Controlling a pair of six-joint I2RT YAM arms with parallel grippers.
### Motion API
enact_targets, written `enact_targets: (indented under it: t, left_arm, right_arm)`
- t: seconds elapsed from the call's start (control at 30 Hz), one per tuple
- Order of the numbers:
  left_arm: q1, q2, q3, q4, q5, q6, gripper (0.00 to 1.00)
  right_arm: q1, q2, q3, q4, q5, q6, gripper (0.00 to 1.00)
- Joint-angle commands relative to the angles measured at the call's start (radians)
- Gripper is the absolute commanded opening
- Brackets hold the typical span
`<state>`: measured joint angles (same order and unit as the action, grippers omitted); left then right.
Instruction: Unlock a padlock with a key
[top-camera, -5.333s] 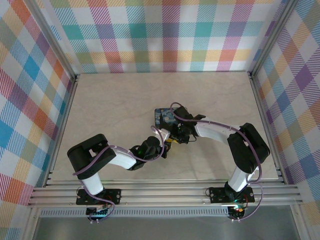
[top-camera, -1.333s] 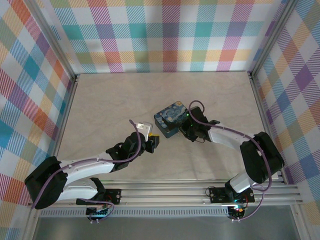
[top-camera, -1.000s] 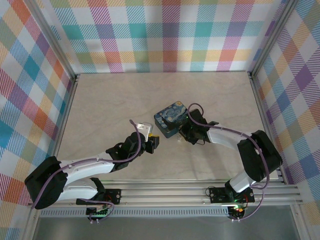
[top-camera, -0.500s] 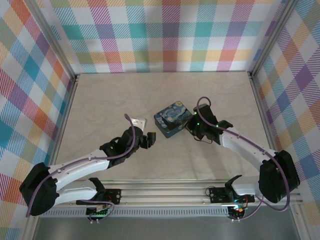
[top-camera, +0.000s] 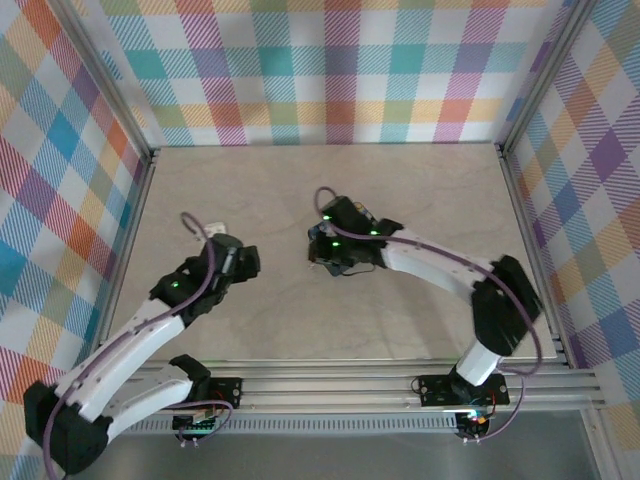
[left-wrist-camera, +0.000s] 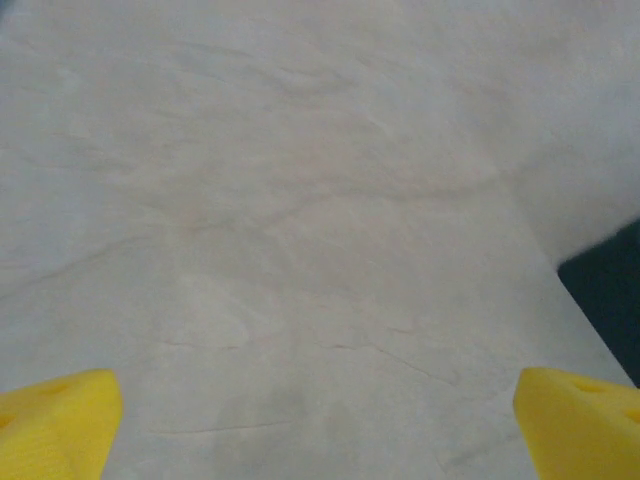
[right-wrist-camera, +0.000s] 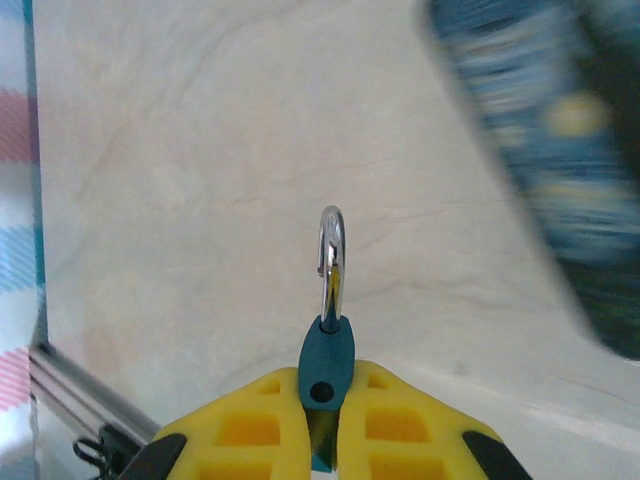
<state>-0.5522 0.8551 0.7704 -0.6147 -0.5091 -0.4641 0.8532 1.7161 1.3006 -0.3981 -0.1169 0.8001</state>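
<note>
right wrist view: your right pincer (right-wrist-camera: 325, 405) was closed on the padlock (right-wrist-camera: 326, 362), its two yellow fingers (right-wrist-camera: 262, 420) pressing the blue body from either side. the padlock sat at the very tips, with the whole shackle but only the end of the body standing clear beyond them. its long axis ran in line with the pincer, shackle end pointing straight away from the wrist and body end toward it. the shackle was seen edge-on, so you could not tell whether it was latched. below it lay the pale bench (right-wrist-camera: 200, 150); a blurred dark-blue tin (right-wrist-camera: 560, 150) lay to the upper right.

top view: the right pincer (top-camera: 322, 250) was near mid-bench, well apart from the left pincer (top-camera: 243, 262).

left wrist view: your left pincer (left-wrist-camera: 320, 430) stood wide, bare bench between its tips.
</note>
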Motion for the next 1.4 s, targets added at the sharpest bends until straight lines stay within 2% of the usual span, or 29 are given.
enact_targets:
  t: [0.0, 0.13, 0.3, 0.47, 0.6, 0.77, 0.9, 1.03, 1.17, 1.23, 1.3, 1.37]
  left_arm:
    - [0.024, -0.107, -0.018, -0.148, -0.07, -0.082, 1.0]
    - [0.035, -0.218, -0.045, -0.204, -0.081, -0.121, 1.0]
    - [0.037, -0.261, -0.044, -0.252, -0.082, -0.13, 1.0]
    - [0.038, -0.262, -0.046, -0.257, -0.067, -0.131, 1.0]
    - [0.038, -0.257, -0.051, -0.24, -0.048, -0.131, 1.0]
    - [0.037, -0.249, -0.049, -0.243, -0.038, -0.131, 1.0]
    - [0.038, -0.254, -0.046, -0.249, -0.04, -0.125, 1.0]
    - [0.037, -0.251, -0.038, -0.246, -0.033, -0.106, 1.0]
    - [0.038, -0.215, -0.013, -0.204, 0.015, -0.023, 1.0]
    - [0.041, -0.17, 0.013, -0.172, 0.045, 0.032, 1.0]
    - [0.053, -0.113, 0.045, -0.125, 0.076, 0.067, 1.0]
    - [0.078, -0.045, 0.082, -0.04, 0.144, 0.098, 1.0]
  right_arm:
    - [0.076, 0.12, 0.111, -0.048, -0.099, -0.088, 0.0]
    - [0.142, 0.228, 0.192, -0.075, -0.176, -0.118, 0.0]
    - [0.211, 0.284, 0.195, -0.1, -0.217, -0.152, 0.0]
    - [0.275, 0.312, 0.212, -0.198, -0.195, -0.212, 0.03]
    - [0.287, 0.318, 0.195, -0.227, -0.157, -0.214, 0.08]
    - [0.287, 0.307, 0.197, -0.237, -0.115, -0.217, 0.23]
    - [0.285, 0.293, 0.198, -0.25, -0.069, -0.223, 0.39]
    - [0.279, 0.238, 0.185, -0.261, -0.009, -0.235, 0.45]
    - [0.254, 0.109, 0.129, -0.255, 0.106, -0.267, 0.53]
    - [0.233, 0.023, 0.083, -0.238, 0.175, -0.303, 0.66]
    - [0.217, -0.049, 0.05, -0.236, 0.238, -0.36, 0.85]
    - [0.205, -0.102, 0.035, -0.254, 0.325, -0.405, 0.99]
